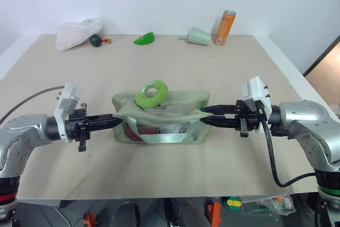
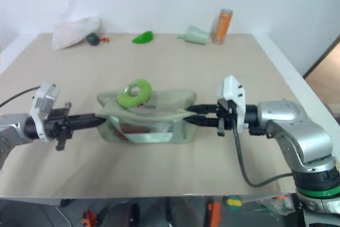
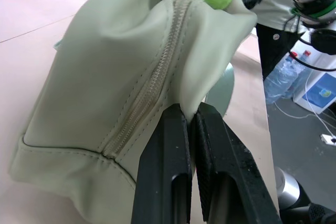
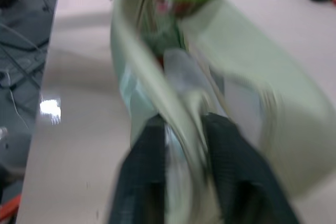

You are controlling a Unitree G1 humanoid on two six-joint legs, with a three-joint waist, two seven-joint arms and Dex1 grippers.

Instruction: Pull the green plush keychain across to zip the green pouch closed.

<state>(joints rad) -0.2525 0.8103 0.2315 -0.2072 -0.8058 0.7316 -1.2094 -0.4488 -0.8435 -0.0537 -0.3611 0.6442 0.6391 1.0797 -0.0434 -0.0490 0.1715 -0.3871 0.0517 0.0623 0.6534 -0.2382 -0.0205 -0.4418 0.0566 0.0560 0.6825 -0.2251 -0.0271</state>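
- Sitting mid-way on the beige surface (image 1: 223,147), the green pouch (image 1: 159,118) carries the green plush keychain (image 1: 151,93) on top.
- Left claw (image 1: 118,120) pinches the pouch's end; right claw (image 1: 204,116) pinches the other.
- White wall behind; an orange can (image 1: 225,27) stands at the far edge.

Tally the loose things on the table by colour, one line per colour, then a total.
Green: 4 (green pouch, green plush keychain, leaf-shaped piece, pale cone funnel)
White: 1 (cloth bag)
Orange: 1 (can)
Dark: 1 (small round thing beside the cloth bag)
Total: 7
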